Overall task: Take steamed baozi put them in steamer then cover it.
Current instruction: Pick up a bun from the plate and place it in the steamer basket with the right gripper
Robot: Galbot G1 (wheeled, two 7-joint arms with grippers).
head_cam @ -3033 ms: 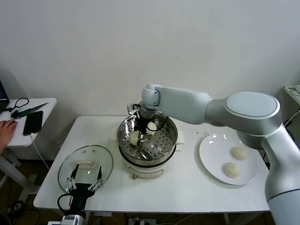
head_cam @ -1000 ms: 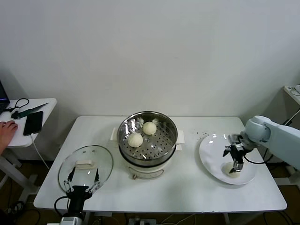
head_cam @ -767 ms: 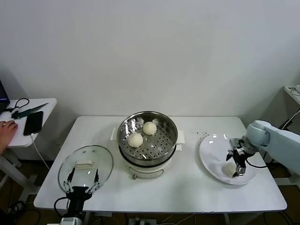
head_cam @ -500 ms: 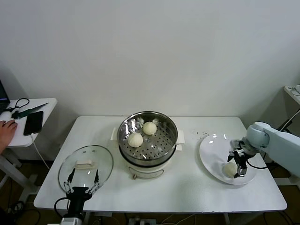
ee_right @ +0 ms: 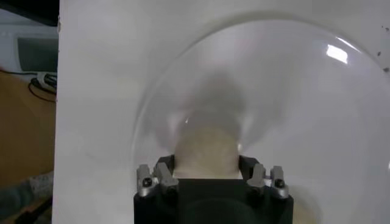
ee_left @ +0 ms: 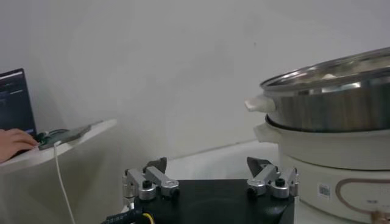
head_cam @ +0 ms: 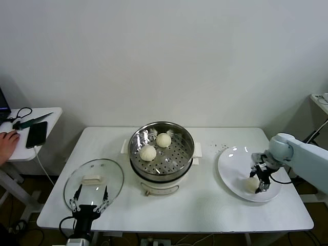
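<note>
White plate (head_cam: 233,171) on the worktop's (head_cam: 205,205) right carries one baozi (head_cam: 251,184) clamped in the right pincer (head_cam: 258,180), two buns (head_cam: 148,152) sit in the steamer (head_cam: 161,154), and the left pincer (head_cam: 91,201) hangs spread wide by the cover (head_cam: 94,180).

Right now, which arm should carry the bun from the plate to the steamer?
The right: its gripper is closed on the bun on the plate. The left gripper is open by the lid.

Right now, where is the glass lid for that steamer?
In the head view, the glass lid lies flat on the white table's front left corner, left of the steamer, with the left gripper just before it.
</note>
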